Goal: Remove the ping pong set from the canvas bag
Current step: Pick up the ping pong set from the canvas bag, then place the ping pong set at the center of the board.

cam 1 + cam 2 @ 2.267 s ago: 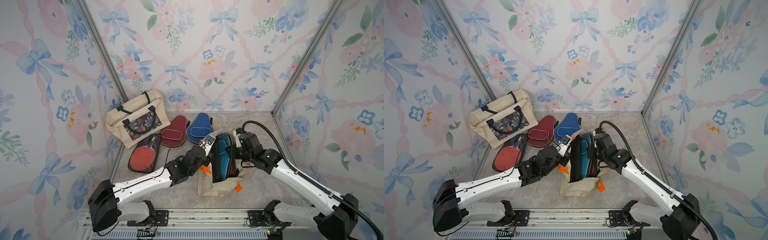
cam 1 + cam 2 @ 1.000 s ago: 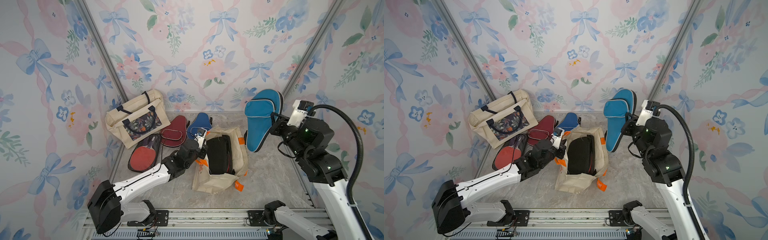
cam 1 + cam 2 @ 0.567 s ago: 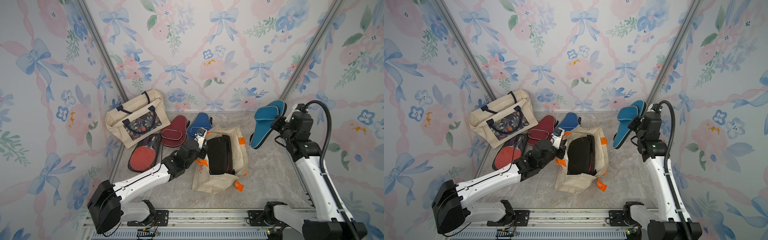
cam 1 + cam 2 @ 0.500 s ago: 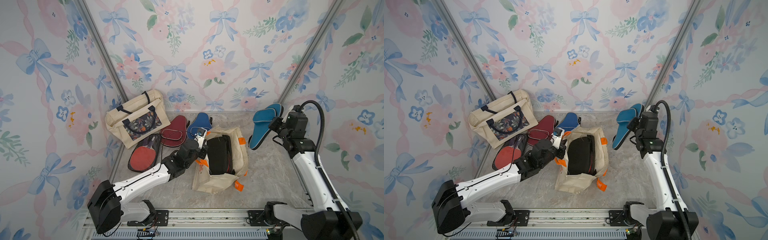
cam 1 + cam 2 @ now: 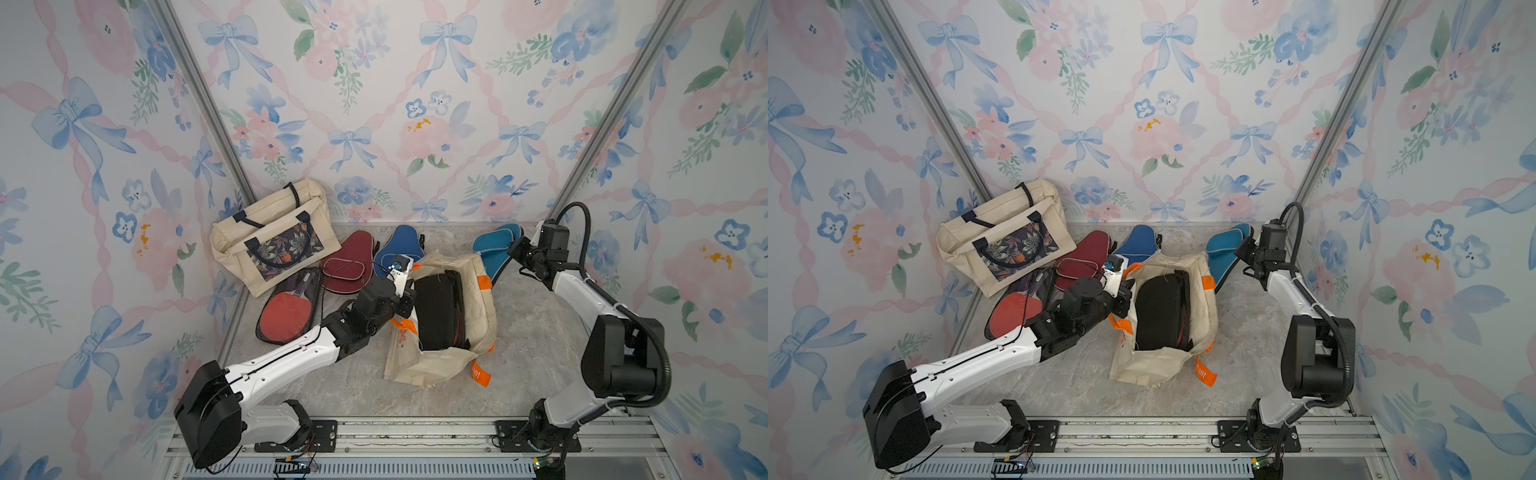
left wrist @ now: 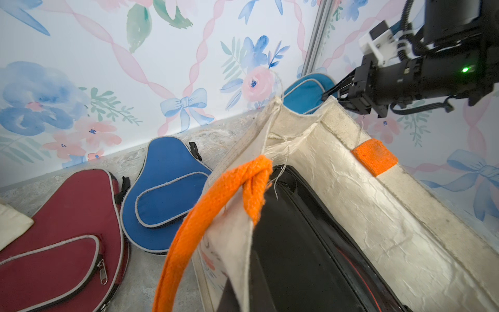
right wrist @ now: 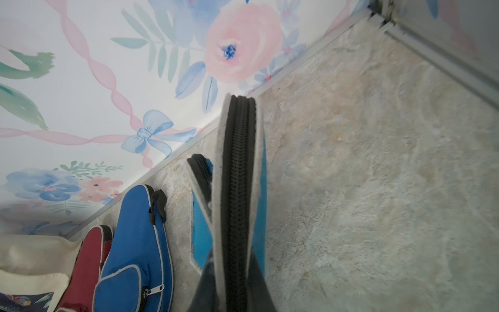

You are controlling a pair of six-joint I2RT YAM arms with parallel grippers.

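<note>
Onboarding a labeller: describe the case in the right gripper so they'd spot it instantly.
Go to the far right corner of the floor, beyond the open canvas bag. There the right gripper pinches a teal case, tipped on edge. The blue case and maroon case lie flat.

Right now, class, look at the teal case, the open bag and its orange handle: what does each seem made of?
Teal case: matte woven fabric, grey piping, black coil zipper. Bag: coarse cream canvas; crinkled lining, perhaps coated. Handle: orange woven webbing, visibly ribbed, knotted.
</note>
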